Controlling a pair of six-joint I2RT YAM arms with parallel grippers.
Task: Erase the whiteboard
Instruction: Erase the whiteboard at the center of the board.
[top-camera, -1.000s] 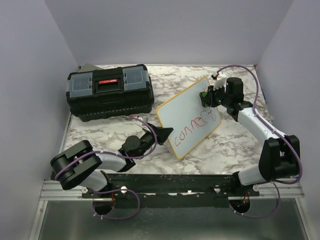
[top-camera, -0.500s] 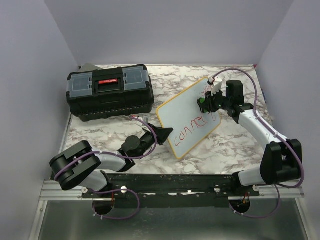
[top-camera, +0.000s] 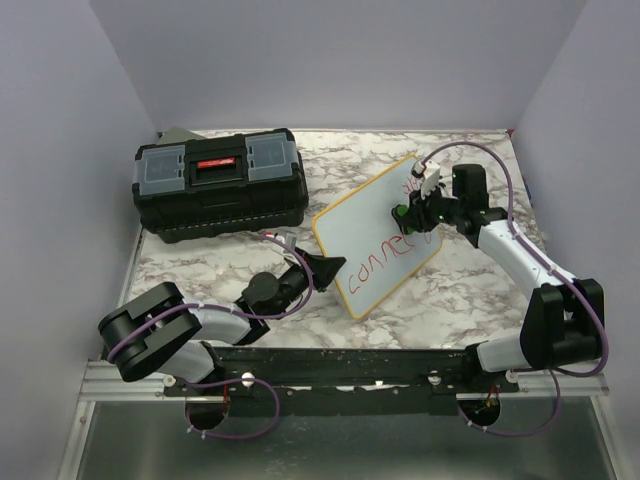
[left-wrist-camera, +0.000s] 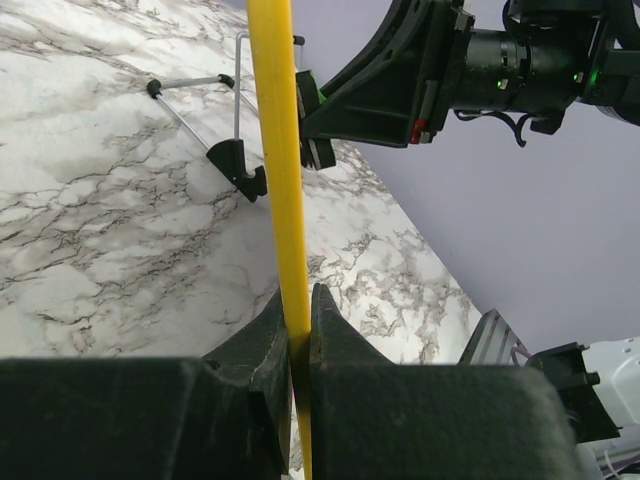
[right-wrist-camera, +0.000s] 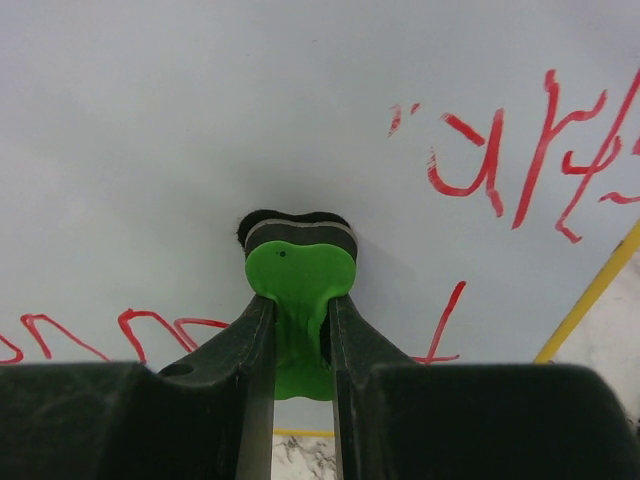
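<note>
While the left fingers (left-wrist-camera: 255, 340) pinch the yellow edge of the whiteboard (top-camera: 365, 230), holding it tilted on the desk (top-camera: 200, 265), the right fingers (right-wrist-camera: 250, 350), clamped on a green eraser (right-wrist-camera: 300, 265), have swept inward from its corner; red writing (right-wrist-camera: 480, 160) remains.

A black toolbox (top-camera: 221, 186) with grey lid compartments sits back-left on the marble table (top-camera: 450, 295).

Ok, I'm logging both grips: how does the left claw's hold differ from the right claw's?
The left claw pinches the yellow frame of the whiteboard; the right claw grips a green eraser against its white face. The left claw sits at the board's edge, the right claw amid its writing. Both are shut.
</note>
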